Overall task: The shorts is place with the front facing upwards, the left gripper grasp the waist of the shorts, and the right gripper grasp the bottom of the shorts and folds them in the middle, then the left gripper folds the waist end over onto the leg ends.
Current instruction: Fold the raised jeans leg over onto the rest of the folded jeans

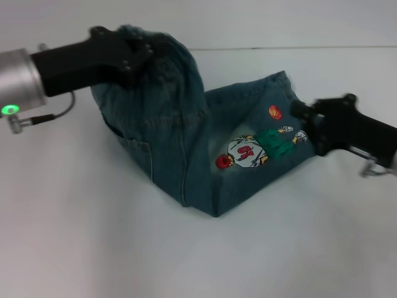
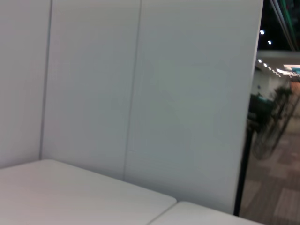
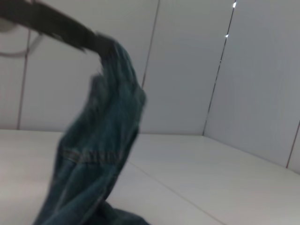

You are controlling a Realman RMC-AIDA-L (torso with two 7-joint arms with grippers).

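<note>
The teal denim shorts point(image 1: 186, 143) lie folded lengthwise on the white table point(image 1: 87, 242), cartoon print point(image 1: 257, 149) facing up. My left gripper point(image 1: 144, 53) is shut on the waist point(image 1: 177, 56) and holds that end raised above the table, so the cloth hangs in a hump. The right wrist view shows the same lifted waist point(image 3: 110, 56) hanging from the left gripper point(image 3: 96, 41), and denim point(image 3: 93, 154) draping down to the table. My right gripper point(image 1: 303, 113) is raised above the table at the leg ends point(image 1: 286, 84), right beside the hem. The left wrist view shows no cloth.
White wall panels point(image 2: 140, 93) stand behind the table point(image 2: 70, 197). A table seam point(image 3: 164, 185) runs across the surface. A dim room with ceiling lights point(image 2: 276, 70) lies beyond the panel edge.
</note>
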